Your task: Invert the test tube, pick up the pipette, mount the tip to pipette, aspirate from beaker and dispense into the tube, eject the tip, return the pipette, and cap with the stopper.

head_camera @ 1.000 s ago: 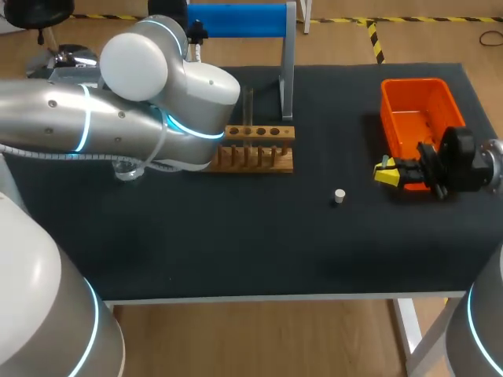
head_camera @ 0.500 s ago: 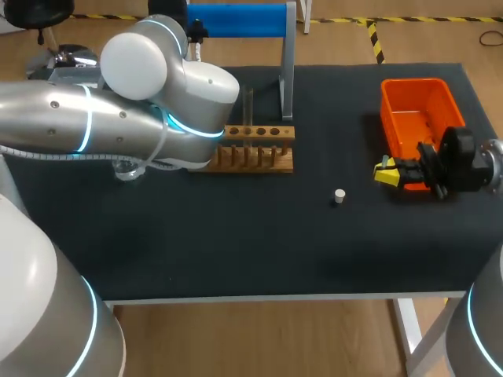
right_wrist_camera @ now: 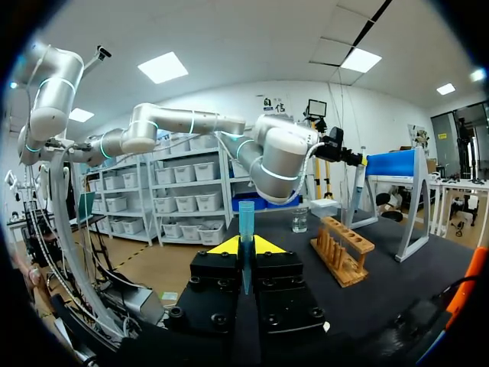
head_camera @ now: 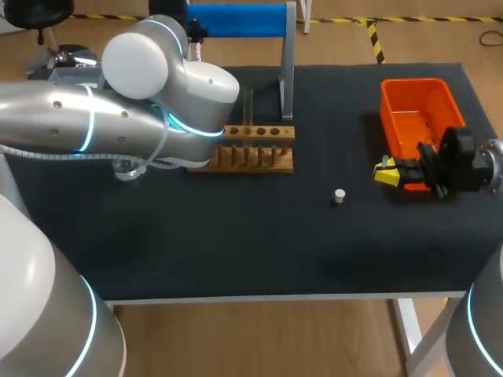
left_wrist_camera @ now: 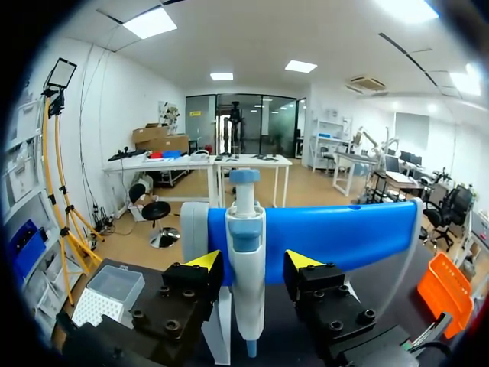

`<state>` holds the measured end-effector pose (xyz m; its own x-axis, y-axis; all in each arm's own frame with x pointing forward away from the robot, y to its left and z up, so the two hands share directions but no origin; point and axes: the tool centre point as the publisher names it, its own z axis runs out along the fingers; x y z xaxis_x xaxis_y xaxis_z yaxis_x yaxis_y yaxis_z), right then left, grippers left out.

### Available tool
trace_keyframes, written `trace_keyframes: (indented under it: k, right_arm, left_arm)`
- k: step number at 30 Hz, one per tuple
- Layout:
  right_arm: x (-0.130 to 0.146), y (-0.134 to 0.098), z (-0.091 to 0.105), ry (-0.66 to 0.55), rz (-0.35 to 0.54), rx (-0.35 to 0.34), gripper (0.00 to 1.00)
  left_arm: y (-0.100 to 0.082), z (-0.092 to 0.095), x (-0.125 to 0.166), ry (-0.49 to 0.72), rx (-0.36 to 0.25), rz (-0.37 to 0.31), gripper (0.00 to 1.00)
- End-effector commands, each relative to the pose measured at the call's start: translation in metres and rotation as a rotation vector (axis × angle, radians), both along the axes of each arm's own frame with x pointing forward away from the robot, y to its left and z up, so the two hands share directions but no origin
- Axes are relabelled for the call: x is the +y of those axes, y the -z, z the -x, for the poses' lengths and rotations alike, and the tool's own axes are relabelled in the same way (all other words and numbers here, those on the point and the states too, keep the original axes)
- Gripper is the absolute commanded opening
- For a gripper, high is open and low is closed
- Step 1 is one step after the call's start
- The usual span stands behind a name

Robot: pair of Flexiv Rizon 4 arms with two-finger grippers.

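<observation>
nothing shifts since earlier.
upright white-and-blue plastic pipette (left_wrist_camera: 246,229) between parted fingers of left gripper (left_wrist_camera: 254,261), untouched; right gripper (right_wrist_camera: 244,246) clamps blue plastic tip (right_wrist_camera: 246,218).

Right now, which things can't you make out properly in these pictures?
- Beaker: head view, mostly under the left arm; fill level unclear.
- Test tube: head view, too thin and clear to tell which end is up.
- Orange bin: head view, near end covered by the right gripper.
- Left gripper: head view, behind the left arm.
</observation>
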<state>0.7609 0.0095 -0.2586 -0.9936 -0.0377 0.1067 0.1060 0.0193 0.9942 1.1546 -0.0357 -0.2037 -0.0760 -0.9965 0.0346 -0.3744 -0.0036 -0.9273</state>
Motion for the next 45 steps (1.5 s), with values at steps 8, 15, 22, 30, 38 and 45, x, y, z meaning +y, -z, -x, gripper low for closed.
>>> trace_keyframes:
  k: [8,15,22,30,38,45]
  right_arm:
    - [-0.001,0.000,0.001,-0.001,0.000,-0.001,0.00]
    - [-0.001,0.000,0.001,-0.001,0.000,-0.001,0.00]
    - [-0.001,0.000,0.001,-0.001,0.000,-0.001,0.00]
    - [-0.001,0.000,0.001,-0.001,0.000,-0.001,0.00]
    - [-0.001,0.000,0.001,-0.001,0.000,-0.001,0.00]
    - [-0.001,0.000,0.001,-0.001,0.000,-0.001,0.00]
  left_arm:
    - [0.003,-0.006,-0.002,-0.005,-0.003,-0.003,0.49]
    - [0.004,-0.008,-0.001,-0.010,-0.001,-0.003,0.48]
    - [0.006,-0.011,-0.001,-0.013,0.003,-0.002,0.48]
    - [0.010,-0.013,-0.001,-0.016,0.006,0.003,0.48]
    - [0.011,-0.014,0.000,-0.019,0.008,0.005,0.48]
    - [0.012,-0.015,0.000,-0.022,0.009,0.005,0.39]
